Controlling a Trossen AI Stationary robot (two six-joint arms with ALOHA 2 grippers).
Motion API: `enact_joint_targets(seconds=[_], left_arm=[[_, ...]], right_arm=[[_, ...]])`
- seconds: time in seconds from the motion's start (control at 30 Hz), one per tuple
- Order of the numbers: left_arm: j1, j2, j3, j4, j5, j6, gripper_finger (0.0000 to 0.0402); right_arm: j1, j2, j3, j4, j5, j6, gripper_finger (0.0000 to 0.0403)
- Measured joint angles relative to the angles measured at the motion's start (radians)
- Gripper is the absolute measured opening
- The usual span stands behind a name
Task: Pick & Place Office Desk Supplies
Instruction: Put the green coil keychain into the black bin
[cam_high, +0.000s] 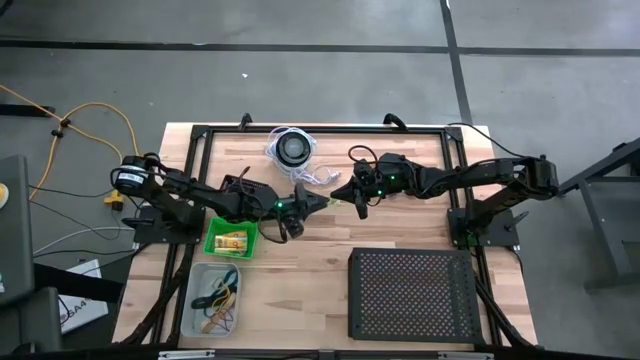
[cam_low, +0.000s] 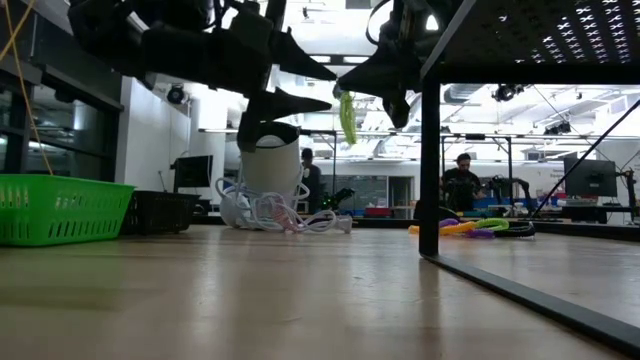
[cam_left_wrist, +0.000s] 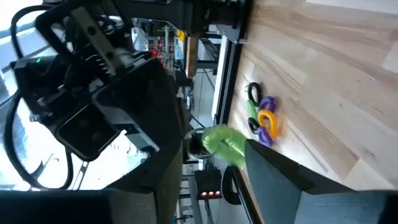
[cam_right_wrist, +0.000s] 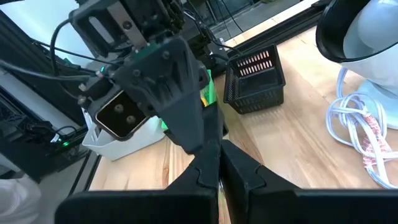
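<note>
we see both grippers meeting mid-table, raised off wood. right gripper (cam_high: 358, 196) pinched closed on green band (cam_low: 347, 117) (dangles in air between arms). left gripper (cam_high: 312, 201) just beside it, fingers (cam_left_wrist: 280, 171) spread around band, not clamped. more coloured rings (cam_left_wrist: 262, 116) lie on table. green basket (cam_high: 231, 241) and clear bin (cam_high: 213, 300) near left.

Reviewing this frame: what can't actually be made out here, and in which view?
- What the green item is: low view shows only a strip hanging at the right gripper; left wrist view shows a blurred lump.
- Whether the left gripper touches it: it is a blur close by the fingers in left wrist view.
- Contents of the clear bin: high view, too small to sort.
- Contents of the green basket: wall hides them in low view.
</note>
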Motion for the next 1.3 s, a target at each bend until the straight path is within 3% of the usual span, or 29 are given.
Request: enact_joint_targets(seconds=[0.37,1.3], left_arm=[[0.000,0.000,0.000,-0.003,0.031,0.000,0.0077],[0.000,0.000,0.000,-0.003,0.031,0.087,0.0073]], right_arm=[[0.000,0.000,0.000,0.000,0.002,0.003,0.0002],[0.000,0.000,0.000,0.002,-0.021,0.060,0.0002]])
